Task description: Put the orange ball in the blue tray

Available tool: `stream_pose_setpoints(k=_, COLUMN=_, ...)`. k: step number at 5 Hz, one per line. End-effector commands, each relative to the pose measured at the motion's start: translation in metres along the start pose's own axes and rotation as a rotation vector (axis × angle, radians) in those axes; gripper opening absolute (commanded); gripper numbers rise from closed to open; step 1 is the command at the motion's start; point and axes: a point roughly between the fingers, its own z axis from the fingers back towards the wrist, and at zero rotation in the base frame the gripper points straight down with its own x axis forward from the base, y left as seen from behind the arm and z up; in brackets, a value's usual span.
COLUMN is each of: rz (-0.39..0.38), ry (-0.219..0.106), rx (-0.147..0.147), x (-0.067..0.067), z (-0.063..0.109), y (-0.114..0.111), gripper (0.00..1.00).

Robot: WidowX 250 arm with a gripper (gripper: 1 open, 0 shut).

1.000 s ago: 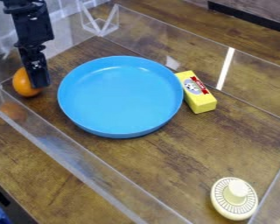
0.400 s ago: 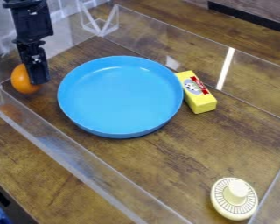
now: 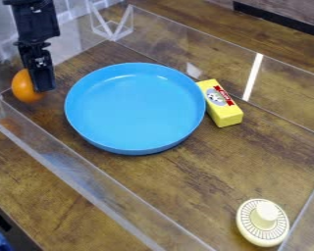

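Ball position: orange ball (image 3: 25, 88) is held just above the worktop (image 3: 186, 186) at about 9 o'clock of the blue tray (image 3: 133, 106), just outside its rim. Tool (image 3: 42, 80) points steeply down at the ball's 3 o'clock side, overlapping it in view; jaws grip the ball, which is being lifted. Ball is round, so no long axis. Yellow block (image 3: 220, 102) at the tray's 3 o'clock carries a red-and-white label, unreadable.
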Motion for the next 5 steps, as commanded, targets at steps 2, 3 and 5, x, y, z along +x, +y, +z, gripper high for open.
stream_pose_setpoints(k=2, rz=-0.009, ry=-0.054, rx=0.086, x=0.012, z=0.042, y=-0.008, gripper=0.00)
stream_pose_setpoints(k=3, rz=-0.003, ry=-0.055, rx=0.089, x=0.018, z=0.051, y=-0.019, gripper=0.00)
stream_pose_setpoints(k=5, rz=-0.021, ry=-0.072, rx=0.100, x=0.049, z=0.055, y=-0.065, gripper=0.00)
